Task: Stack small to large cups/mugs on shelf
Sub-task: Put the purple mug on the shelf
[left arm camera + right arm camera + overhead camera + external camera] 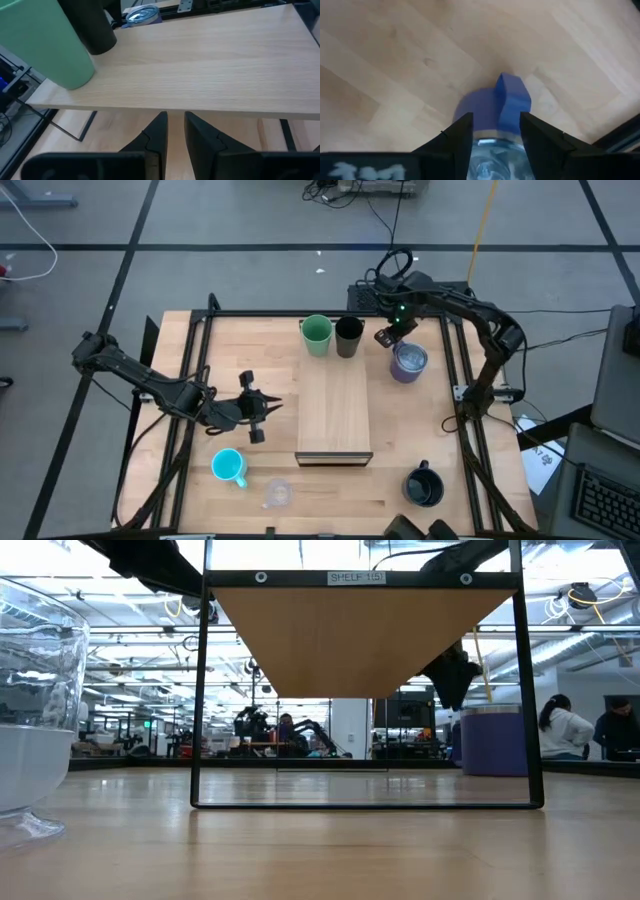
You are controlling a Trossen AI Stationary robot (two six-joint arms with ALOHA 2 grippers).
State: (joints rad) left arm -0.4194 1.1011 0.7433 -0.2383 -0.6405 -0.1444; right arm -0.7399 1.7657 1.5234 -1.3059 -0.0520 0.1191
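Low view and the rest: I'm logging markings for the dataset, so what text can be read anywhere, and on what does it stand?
"SHELF 115" (last characters unsure): small white label on the top bar of the black metal frame, low view.
White marking on the right gripper, right wrist view: too blurred to read.
No other readable text.

label "SHELF 115" | on shelf frame's top bar

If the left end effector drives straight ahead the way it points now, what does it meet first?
Most likely the near side edge of the shelf. The left end effector points at that edge, apart from it. Depth is unclear, so it may slip just under the board. The green cup and black tumbler stand off to one side.
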